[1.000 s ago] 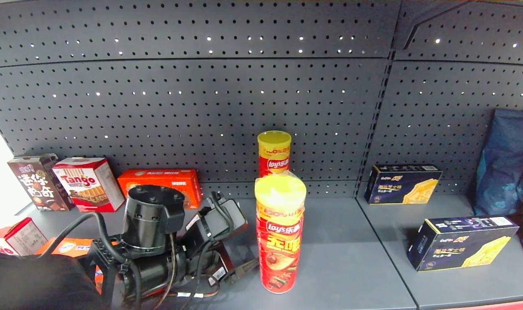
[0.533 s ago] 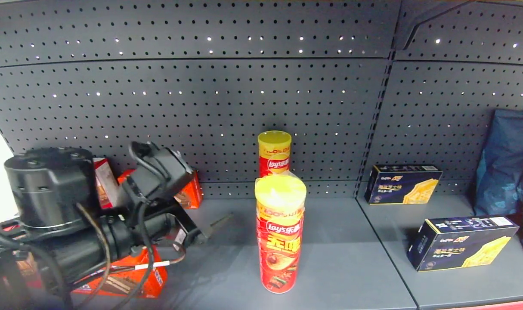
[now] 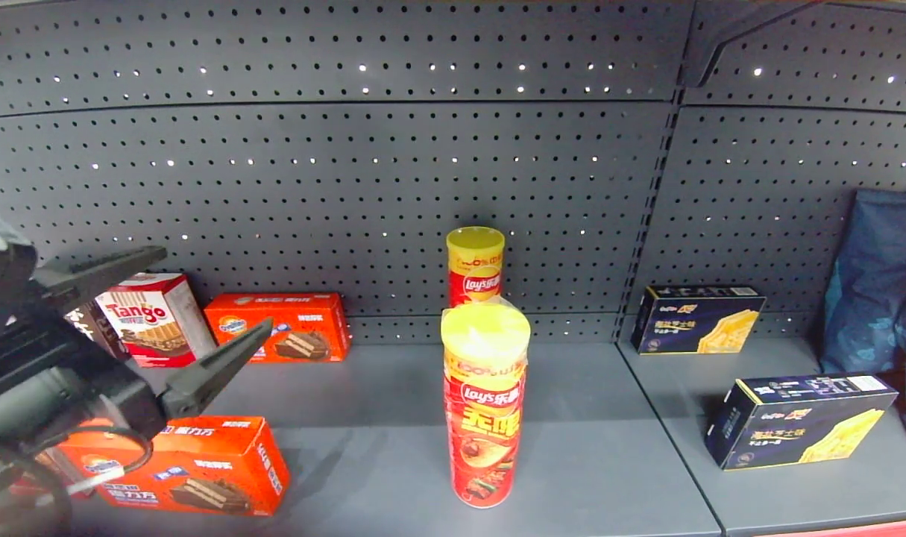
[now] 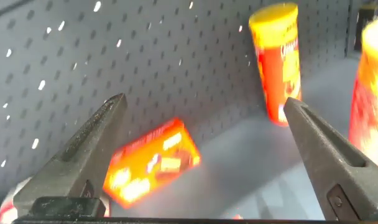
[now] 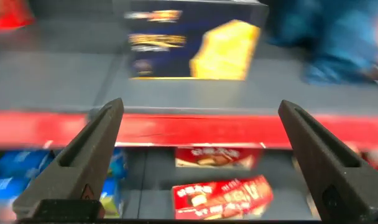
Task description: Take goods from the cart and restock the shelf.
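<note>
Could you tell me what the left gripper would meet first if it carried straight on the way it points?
Most likely the rear orange box, framed by the open left gripper; depth is unclear, so it might pass above into the pegboard.

Shelf (image 3: 587,447) | near can (image 3: 485,403) stood directly before far can (image 3: 474,265) | back box (image 3: 697,318) and front box (image 3: 803,420) lay to their right | my left gripper (image 3: 215,288) hung near left box (image 3: 192,466)

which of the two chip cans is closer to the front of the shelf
The front chip can, the one that covers the base of the rear can, which stands back against the pegboard.
</note>
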